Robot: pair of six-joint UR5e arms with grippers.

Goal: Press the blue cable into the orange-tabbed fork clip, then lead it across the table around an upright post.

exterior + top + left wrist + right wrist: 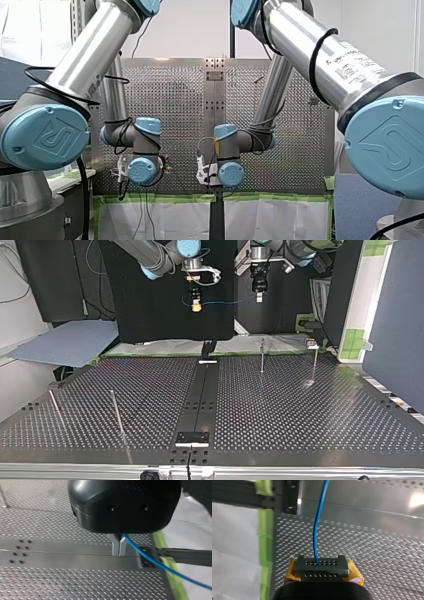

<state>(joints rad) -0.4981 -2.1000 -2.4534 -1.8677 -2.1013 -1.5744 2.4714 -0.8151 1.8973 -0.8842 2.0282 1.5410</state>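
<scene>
Both grippers hang high above the far edge of the perforated table (300, 405), with the thin blue cable (227, 303) stretched between them. My left gripper (258, 299) has its metal fingers (116, 545) shut on the cable (150, 560), which trails away beside it. My right gripper (196, 306) shows yellow pads (355, 573) shut around a dark perforated block (322, 566), and the cable (318, 530) runs out of that block ahead of it. In the front view both grippers are hidden behind the wrists. No orange-tabbed clip shows in any view.
Thin upright posts stand at the top view's far right (262, 356), (315, 364) and near left (117, 412), (55, 407). A flat grey metal strip runs down the table's middle. Green tape (172, 580) edges the far side. A grey-blue sheet (65, 342) lies off the table.
</scene>
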